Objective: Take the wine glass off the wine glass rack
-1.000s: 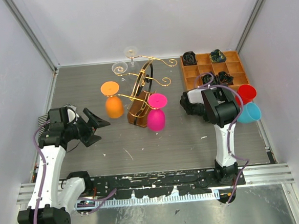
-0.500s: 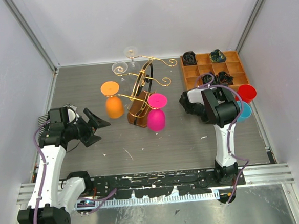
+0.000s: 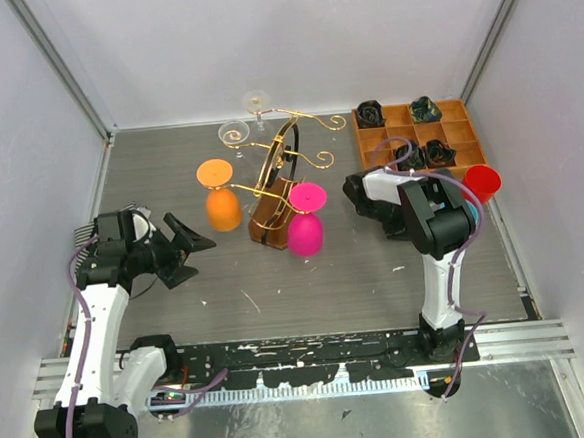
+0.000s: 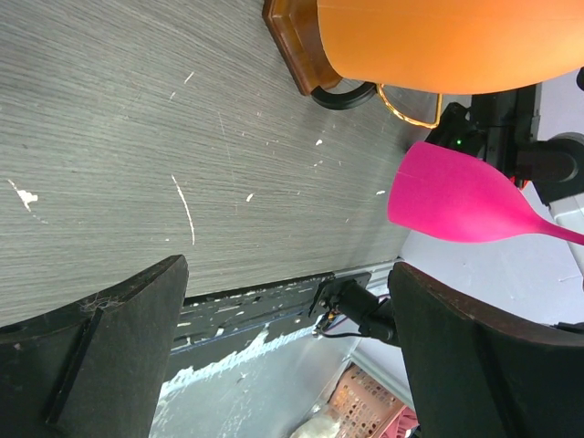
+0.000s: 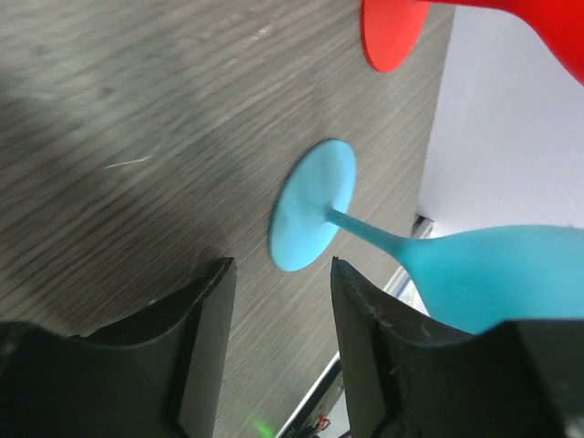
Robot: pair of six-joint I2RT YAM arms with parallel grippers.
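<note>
Near the table's right edge, we see a red plastic wine glass (image 3: 482,181) and a turquoise plastic wine glass (image 5: 438,265) already off the gold curly-wire wine glass rack (image 3: 279,170). Our right gripper (image 5: 280,269) stands parted, gripping nothing. An orange glass (image 3: 221,209), a pink glass (image 3: 305,233) and two clear glasses (image 3: 234,133) hang there; our left gripper (image 4: 287,269) gapes wide, empty.

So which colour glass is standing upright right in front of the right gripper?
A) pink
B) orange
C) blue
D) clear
C: in the right wrist view the blue glass stands upright, its round foot just past the right gripper, whose fingers are apart and not touching it.
</note>
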